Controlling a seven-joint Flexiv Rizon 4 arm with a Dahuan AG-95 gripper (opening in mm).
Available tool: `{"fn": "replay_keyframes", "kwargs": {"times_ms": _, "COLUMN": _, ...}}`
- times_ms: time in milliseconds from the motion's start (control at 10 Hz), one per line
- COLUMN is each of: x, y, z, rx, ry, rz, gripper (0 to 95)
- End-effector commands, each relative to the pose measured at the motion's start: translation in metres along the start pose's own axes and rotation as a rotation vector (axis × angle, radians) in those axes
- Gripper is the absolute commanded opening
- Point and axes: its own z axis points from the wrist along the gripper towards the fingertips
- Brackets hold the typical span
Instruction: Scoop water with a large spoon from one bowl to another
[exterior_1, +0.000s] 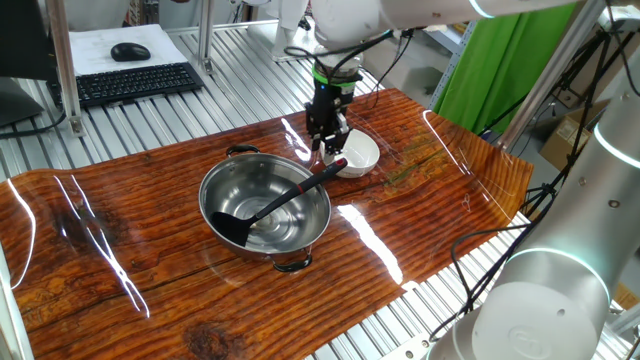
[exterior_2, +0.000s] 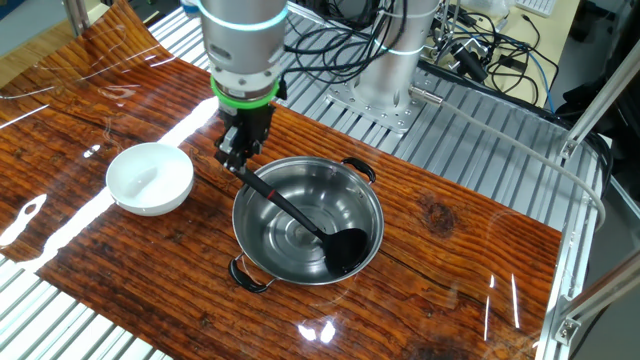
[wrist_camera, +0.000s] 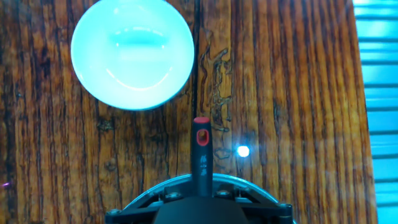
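The steel bowl (exterior_1: 303, 218) sits mid-table, with the black large spoon's scoop (exterior_1: 230, 228) resting at its bottom. The slim handle slants up over the rim toward the white bowl (exterior_1: 360, 152). My gripper (exterior_1: 328, 148) hovers by the handle's end, above the gap between the two bowls. In the other fixed view my gripper (exterior_2: 240, 160) hovers by the handle's end at the steel bowl's (exterior_2: 300, 190) rim, with the scoop (exterior_2: 348, 250) low inside and the white bowl (exterior_2: 150, 178) to the left. The hand view shows the handle's red-ringed tip (wrist_camera: 201, 134), the white bowl (wrist_camera: 132, 53) and the steel rim (wrist_camera: 149, 190). Water shows only as faint shine.
The wooden tabletop (exterior_1: 130, 250) lies on a slatted metal bench. A keyboard (exterior_1: 135, 82) and a mouse (exterior_1: 130, 52) sit at the back left. A second arm's grey body (exterior_1: 545, 290) stands at the front right. Cables (exterior_2: 470, 50) lie behind the arm's base.
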Motion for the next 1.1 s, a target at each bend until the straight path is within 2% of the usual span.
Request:
{"fn": "replay_keyframes", "kwargs": {"times_ms": 100, "x": 0.000, "y": 0.001, "z": 0.000, "rx": 0.031, "ry": -0.043, "rz": 0.003, "gripper": 38.0}}
{"fn": "replay_keyframes", "kwargs": {"times_ms": 600, "x": 0.000, "y": 0.001, "z": 0.000, "rx": 0.023, "ry": -0.048, "rz": -0.037, "gripper": 38.0}}
{"fn": "replay_keyframes", "kwargs": {"times_ms": 900, "x": -0.016, "y": 0.006, "z": 0.012, "rx": 0.007, "ry": -0.048, "rz": -0.061, "gripper": 38.0}}
{"fn": "replay_keyframes", "kwargs": {"times_ms": 1100, "x": -0.020, "y": 0.007, "z": 0.016, "rx": 0.001, "ry": -0.046, "rz": -0.062, "gripper": 38.0}}
